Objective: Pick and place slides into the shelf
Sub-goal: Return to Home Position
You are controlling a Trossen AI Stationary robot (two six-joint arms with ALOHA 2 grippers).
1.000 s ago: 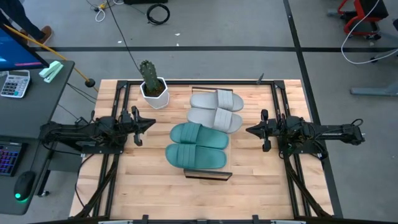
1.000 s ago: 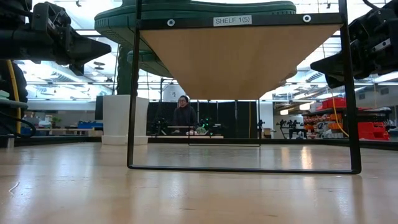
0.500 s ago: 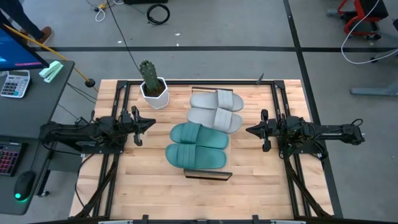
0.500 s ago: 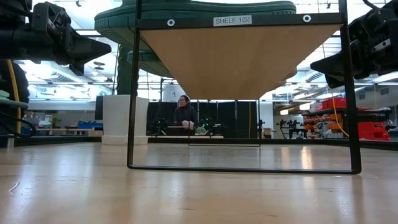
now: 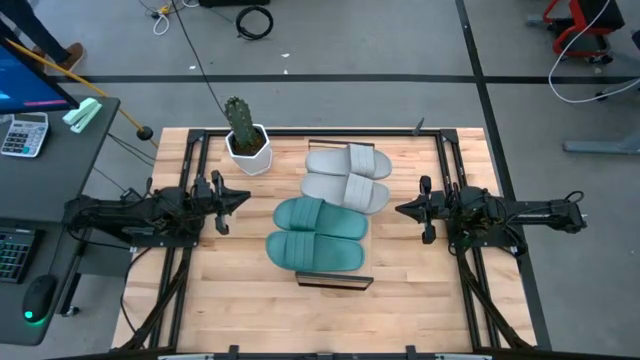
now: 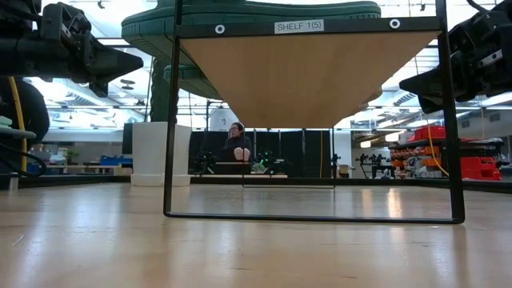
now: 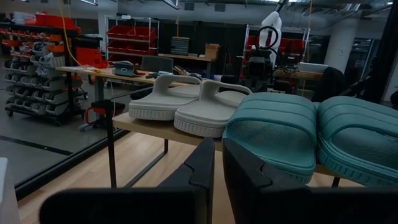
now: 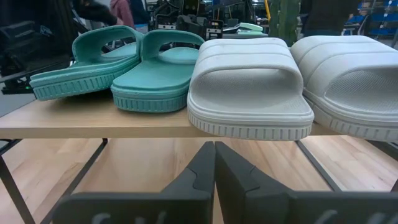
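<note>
all four slides are on the shelf [image 8: 93, 124], which stands raised on thin dark legs mid-surface [image 5: 200, 300], between the two arms. grey pair [image 5: 340, 188] is at the far end and teal pair [image 5: 318, 250] at the near end. each pair lies crosswise, side by side, touching its mate. teal toes hang past the shelf's left edge, grey toes a bit past the right. no slide left on the surface, so i'd call the placing done.

left claw [image 5: 243, 197] sits left of the shelf, well off the slides, fingers pinched narrow with nothing in them. right claw [image 5: 400, 209] mirrors it on the right, fingers pressed together, empty. both arms lie low and stretched out, looks like a parked pose.

handling, my read: foam, so light and soft. squashes under a pinch, springs back, won't break. matte skin looks grippy, not slippery. best hold is the wide strap, pinched at its arch edge. the sole sidewall would work too but needs a wide opening. lifted by the strap, the heel will likely droop, so allow clearance over the shelf frame.

looks: grey ones are pale, with a grooved strap and fine ribbing round the sole edge. teal ones have grooves across the strap. all sole-down, none stacked.

also there: potted cactus [image 5: 240, 125] at the far left of the surface, apart from the shelf.
</note>
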